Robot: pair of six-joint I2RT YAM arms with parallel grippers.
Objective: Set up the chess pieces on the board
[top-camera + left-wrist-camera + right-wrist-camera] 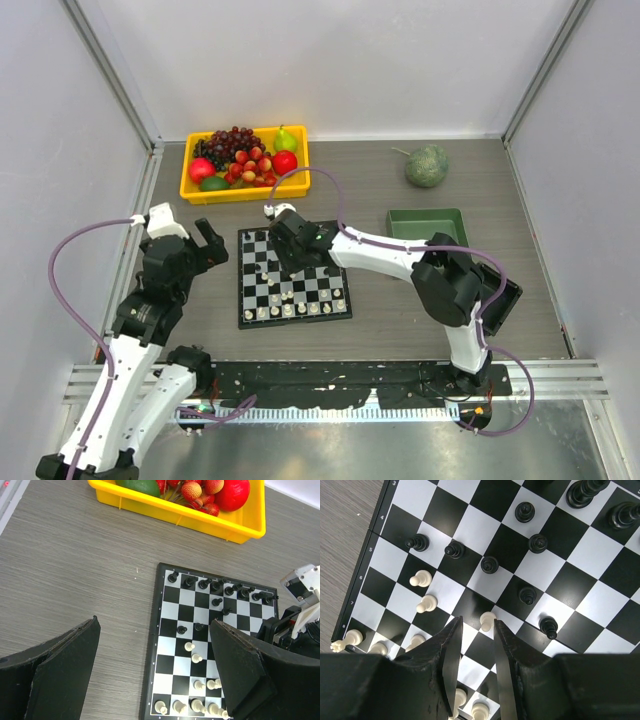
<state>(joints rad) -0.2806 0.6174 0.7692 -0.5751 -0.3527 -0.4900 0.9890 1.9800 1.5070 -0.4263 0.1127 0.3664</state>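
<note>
Black fingers (447,650), right gripper (475,630): narrow gap between the jaws, a little wider than a pawn; nothing visibly clamped
At the mouth of the gap: one cream pawn (487,621) standing on the board (361,577), just beside the finger on the right of the wrist view; cannot tell if they touch
Around it: black pawns (489,565) scattered over the middle squares, not in one row; two more cream pawns (422,578) stepped out of line to the side
Board position: flat on the grey table (400,320), between the two arms, right arm reaching over it
Left gripper (155,630): jaws spread wide, holding nothing, hanging over the table by the board's left edge
Farther out: yellow fruit tray (245,192) beyond the board; green tray (392,228) off to the right
Done, by judgement: black back row (220,586) lined along the far edge; cream back row (177,707) along the near edge
Left, by judgement: both pawn rows; black pawns to be gathered before their row, cream pawns likewise; roughly halfway
</note>
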